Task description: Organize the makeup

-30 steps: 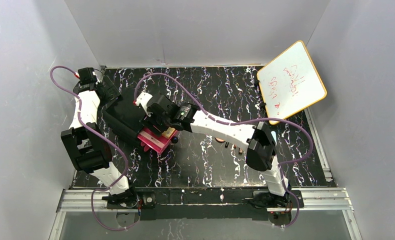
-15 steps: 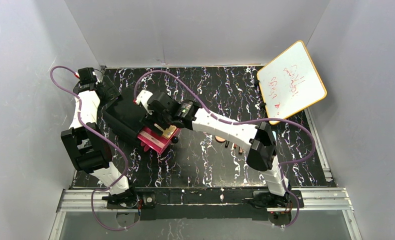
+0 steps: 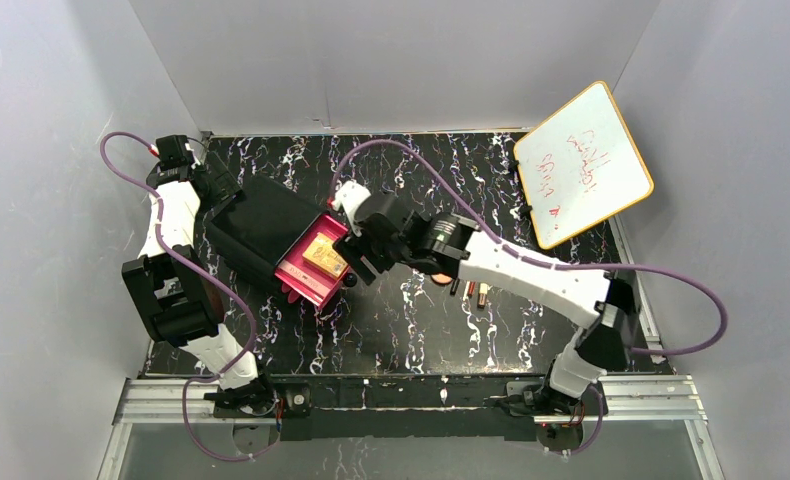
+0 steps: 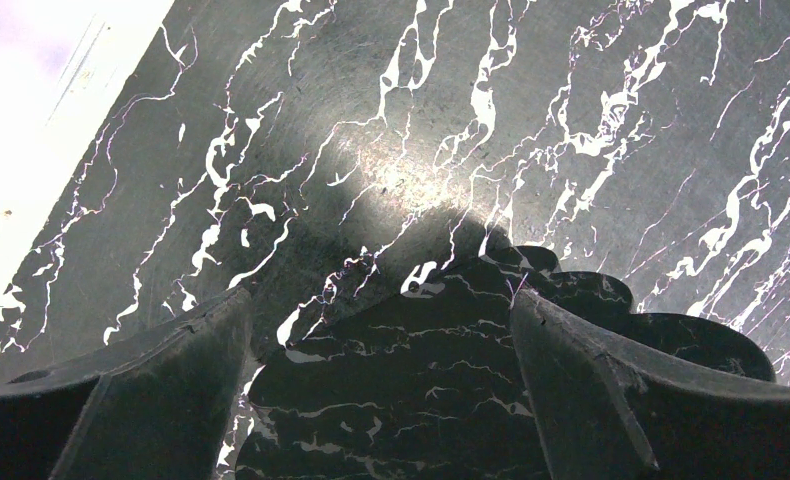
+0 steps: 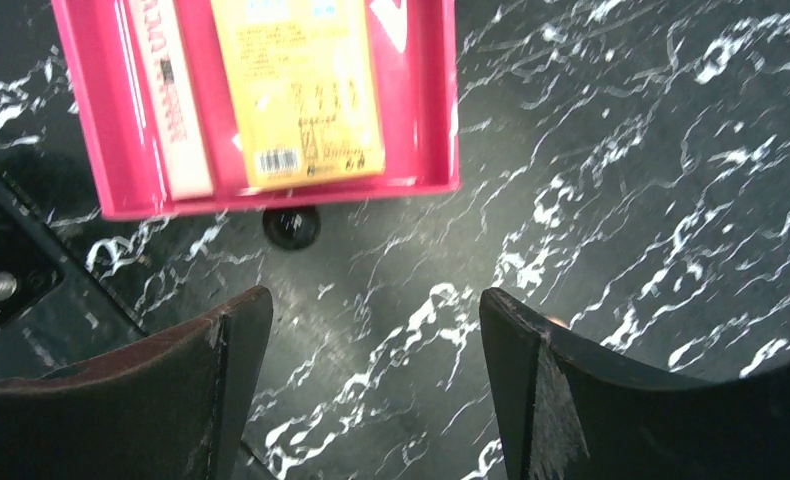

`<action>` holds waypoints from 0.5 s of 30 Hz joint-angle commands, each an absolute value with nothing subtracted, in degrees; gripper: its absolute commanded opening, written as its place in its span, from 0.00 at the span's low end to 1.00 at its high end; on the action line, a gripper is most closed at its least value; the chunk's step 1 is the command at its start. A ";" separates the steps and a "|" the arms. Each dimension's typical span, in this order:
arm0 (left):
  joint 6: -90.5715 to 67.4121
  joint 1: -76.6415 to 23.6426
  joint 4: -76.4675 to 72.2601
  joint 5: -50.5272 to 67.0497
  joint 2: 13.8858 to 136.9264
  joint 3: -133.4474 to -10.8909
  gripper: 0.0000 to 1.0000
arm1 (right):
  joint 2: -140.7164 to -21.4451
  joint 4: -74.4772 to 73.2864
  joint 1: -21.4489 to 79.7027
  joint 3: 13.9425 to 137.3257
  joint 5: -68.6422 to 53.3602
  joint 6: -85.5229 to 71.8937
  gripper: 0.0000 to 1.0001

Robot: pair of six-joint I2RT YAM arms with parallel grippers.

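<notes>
On the desk (image 3: pixel 411 330), small makeup sticks (image 3: pixel 481 295) lie near the right arm. To their left, the right pincer (image 5: pixel 371 310) hangs with jaws spread and empty, just in front of the open pink drawer (image 5: pixel 441 100). Inside, the yellow packet (image 5: pixel 296 85) lies flat beside a pale pink tube (image 5: pixel 176 100). Behind the black box (image 3: pixel 266 215), at far left, the left pincer (image 4: pixel 381 310) is parted, gripping nothing.
</notes>
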State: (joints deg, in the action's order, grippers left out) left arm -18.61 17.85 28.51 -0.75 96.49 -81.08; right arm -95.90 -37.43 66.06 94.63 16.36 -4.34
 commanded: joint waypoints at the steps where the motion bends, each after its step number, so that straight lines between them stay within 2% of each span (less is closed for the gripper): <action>1: -16.92 16.74 33.49 1.63 96.69 -81.22 0.98 | -91.76 -33.49 66.88 86.69 13.78 -10.23 0.83; 5: -16.96 16.70 33.49 1.59 96.46 -81.02 0.98 | -92.03 -29.24 67.06 82.81 12.33 -12.77 0.83; 9: -16.96 16.59 33.38 1.49 96.33 -80.86 0.98 | -95.35 -26.47 67.06 84.14 11.84 -13.10 0.83; 15: -16.87 16.44 33.34 1.56 96.15 -80.73 0.98 | -101.88 -23.60 67.05 90.13 11.46 -11.30 0.92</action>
